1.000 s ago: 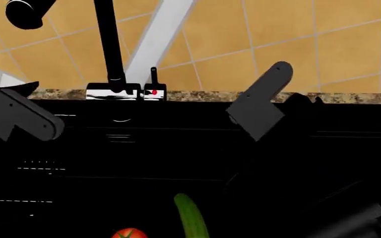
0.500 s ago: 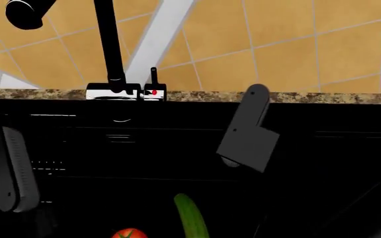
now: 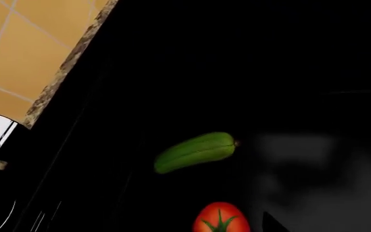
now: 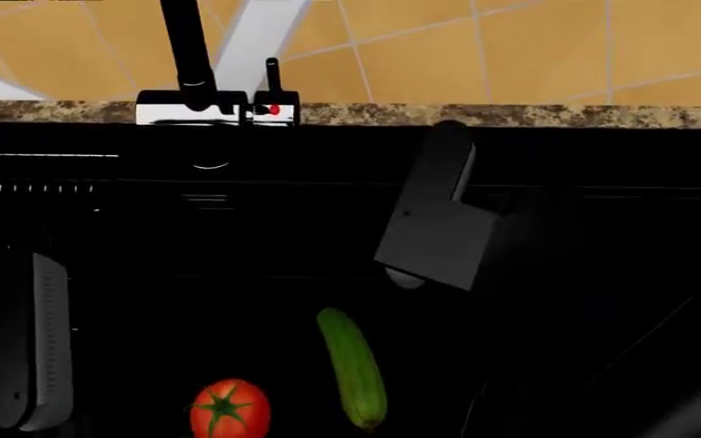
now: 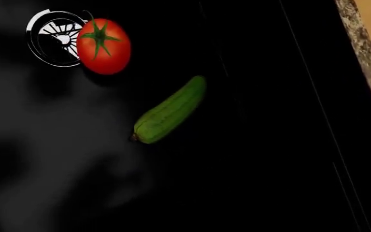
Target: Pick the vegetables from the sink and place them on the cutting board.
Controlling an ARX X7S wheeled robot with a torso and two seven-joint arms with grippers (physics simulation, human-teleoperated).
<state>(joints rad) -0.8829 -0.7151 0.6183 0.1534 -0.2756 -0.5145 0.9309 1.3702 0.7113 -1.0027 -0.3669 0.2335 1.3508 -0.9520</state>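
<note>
A red tomato [image 4: 230, 409] with a green stem star and a dark-green cucumber [image 4: 352, 367] lie side by side on the floor of the black sink [image 4: 326, 196]. From the left wrist view I see the cucumber [image 3: 196, 152] and the tomato [image 3: 220, 218]. The right wrist view has the cucumber [image 5: 170, 109] and the tomato [image 5: 103, 46] beside the drain ring [image 5: 53, 38]. My right arm's grey link [image 4: 438, 233] hangs just above and right of the cucumber's far end. A grey link of my left arm [image 4: 34, 342] stands at the sink's left. Neither gripper's fingers stand out against the black. The cutting board is out of view.
A black faucet [image 4: 185, 46] on a chrome base [image 4: 211, 107] stands at the sink's back left. A speckled granite counter strip [image 4: 546, 114] and tan wall tiles [image 4: 546, 46] run behind the basin.
The head view has tilted down, so the tomato and cucumber now show whole. My right arm's grey link has swung down toward the cucumber. The left arm's link has dropped at the left.
</note>
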